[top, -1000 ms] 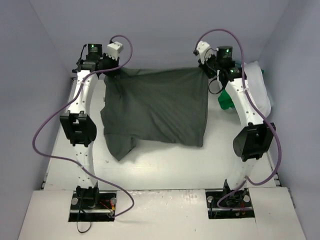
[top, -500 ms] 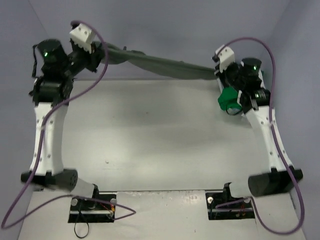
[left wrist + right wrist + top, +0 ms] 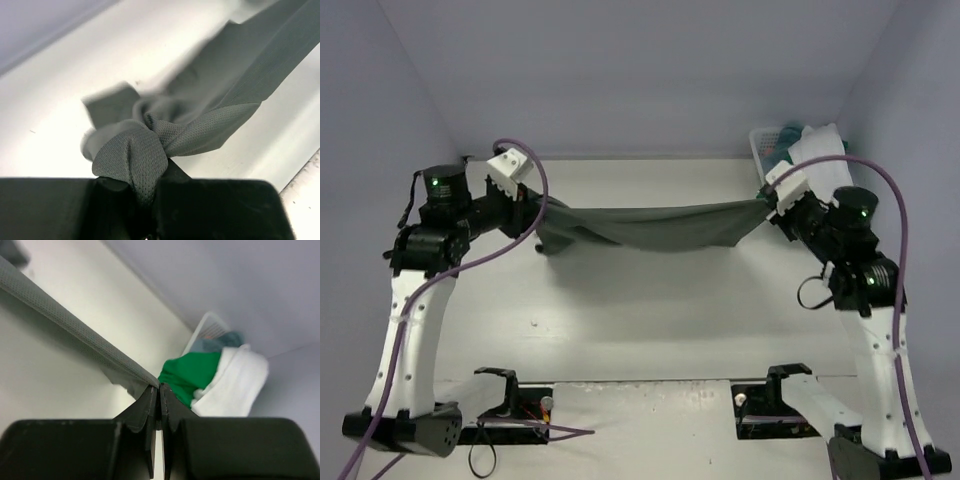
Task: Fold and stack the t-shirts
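Top camera: high behind me, looking down on the dark t-shirt point(image 3: 650, 228). My 2 wrist cameras sit close at its ends; all 3 share it.

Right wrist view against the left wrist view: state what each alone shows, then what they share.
Only the right wrist: the white lattice basket with the bright green t-shirt, the white t-shirt and the teal-blue t-shirt piled at it, and the right gripper shut on a taut edge. Only the left wrist: the left gripper clamped on a bunched corner. Both: the dark grey-green t-shirt, stretched over the table.
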Motion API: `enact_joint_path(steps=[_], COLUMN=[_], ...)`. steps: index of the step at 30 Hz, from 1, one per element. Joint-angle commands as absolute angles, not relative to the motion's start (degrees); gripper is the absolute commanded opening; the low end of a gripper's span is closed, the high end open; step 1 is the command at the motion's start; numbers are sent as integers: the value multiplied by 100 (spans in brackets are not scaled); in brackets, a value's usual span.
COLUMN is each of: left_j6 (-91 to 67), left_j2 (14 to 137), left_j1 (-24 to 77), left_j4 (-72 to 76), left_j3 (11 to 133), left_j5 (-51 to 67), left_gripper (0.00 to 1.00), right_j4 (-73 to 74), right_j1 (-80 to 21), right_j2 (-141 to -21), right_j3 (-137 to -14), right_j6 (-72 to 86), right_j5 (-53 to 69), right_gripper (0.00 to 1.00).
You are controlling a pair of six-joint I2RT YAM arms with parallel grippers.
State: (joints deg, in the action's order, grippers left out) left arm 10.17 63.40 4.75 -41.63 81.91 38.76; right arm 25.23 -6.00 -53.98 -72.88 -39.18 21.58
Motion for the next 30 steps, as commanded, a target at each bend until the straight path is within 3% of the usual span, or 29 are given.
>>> enact_joint_path(steps=[1,9,14,17,26,30], left_j6=[985,309,-796,-1187,631,1239], left_j2=[5415,4975,4474,4228,4490,5614], left_j1=[439,431,247,229,237,237], left_j4=[-4051,-4719,-4151,-3903,-4711,-4317], left_j3=[9183,10608,10302,9792,8316,7648], left_j5=[4359,5579,7037,7303,6594,6030], left_gripper=[0,0,0,0,0,0], right_j4=[2048,2443,2636,2654,2286,1584], right_j1=[-571,-571,-563,-563,-563,-571], right_j2=[-4818,-3842,-3314,-3138,-4294,-5350], right_j3=[-7874,-8622,-8535,-8245,-6892,-6329], right_j6=[-3587,-2900,-2734,-2593,-3128,-3550], right_j5=[2364,2821,3058,3233,3630,3402], right_gripper=[0,0,0,0,0,0])
